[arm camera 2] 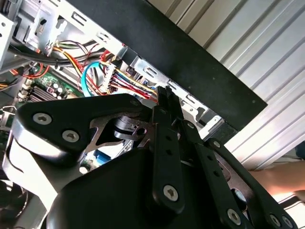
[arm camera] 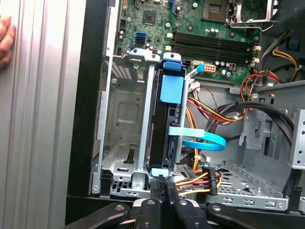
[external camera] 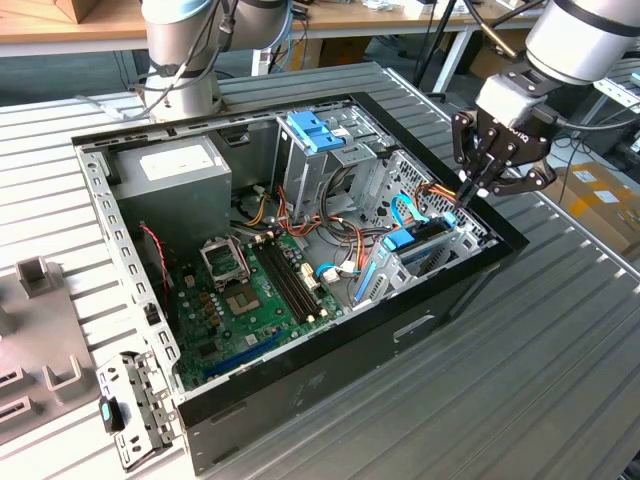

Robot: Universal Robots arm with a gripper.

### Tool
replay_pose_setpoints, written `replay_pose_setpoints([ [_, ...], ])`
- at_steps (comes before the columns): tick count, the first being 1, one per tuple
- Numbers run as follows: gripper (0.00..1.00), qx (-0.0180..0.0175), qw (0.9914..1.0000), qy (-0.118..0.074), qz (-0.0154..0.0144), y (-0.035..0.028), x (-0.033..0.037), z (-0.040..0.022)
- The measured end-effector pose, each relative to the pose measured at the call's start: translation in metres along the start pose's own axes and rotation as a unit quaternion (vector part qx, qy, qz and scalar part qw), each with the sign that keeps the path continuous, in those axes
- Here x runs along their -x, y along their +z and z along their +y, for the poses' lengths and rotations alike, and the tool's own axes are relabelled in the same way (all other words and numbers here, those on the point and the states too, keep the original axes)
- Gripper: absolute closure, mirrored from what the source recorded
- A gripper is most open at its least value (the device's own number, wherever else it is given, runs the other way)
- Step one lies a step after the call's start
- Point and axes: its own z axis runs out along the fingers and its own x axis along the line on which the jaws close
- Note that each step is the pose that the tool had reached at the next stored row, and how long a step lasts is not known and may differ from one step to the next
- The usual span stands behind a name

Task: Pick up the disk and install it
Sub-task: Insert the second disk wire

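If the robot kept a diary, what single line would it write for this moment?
gripper: shut, over case edge | disk: on edge in drive cage, blue bracket on it | hand: beside case

The exterior view looks down at an angle from beyond one corner of the open computer case, taking in the whole case. Both wrist views sit close behind the gripper, sharing the drive cage at the case's edge.
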Motion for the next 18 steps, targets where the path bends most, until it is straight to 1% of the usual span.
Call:
replay_pose_setpoints([
  [1,0.84,-0.0001,1.00000,0.003,0.0001,0.0000,0.0000,0.0007],
  [3,0.84,-0.0005,0.99987,0.016,0.0004,0.0001,0.0001,0.0010],
  [5,0.84,-0.0007,0.99982,0.019,0.0005,0.0000,0.0003,0.0027],
  [9,0.84,-0.0020,0.99976,0.022,0.0007,0.0000,0.0009,0.0090],
  [11,0.84,-0.0028,0.99969,0.025,0.0008,0.0001,0.0013,0.0110],
  [12,0.84,-0.0034,0.99966,0.026,0.0009,0.0002,0.0016,0.0121],
  [14,0.84,-0.0072,0.99954,0.029,0.0012,0.0009,0.0042,0.0169],
  [15,0.84,-0.0084,0.99952,0.030,0.0013,0.0013,0.0049,0.0181],
  [18,0.84,-0.0100,0.99941,0.033,0.0015,0.0028,0.0074,0.0217],
])
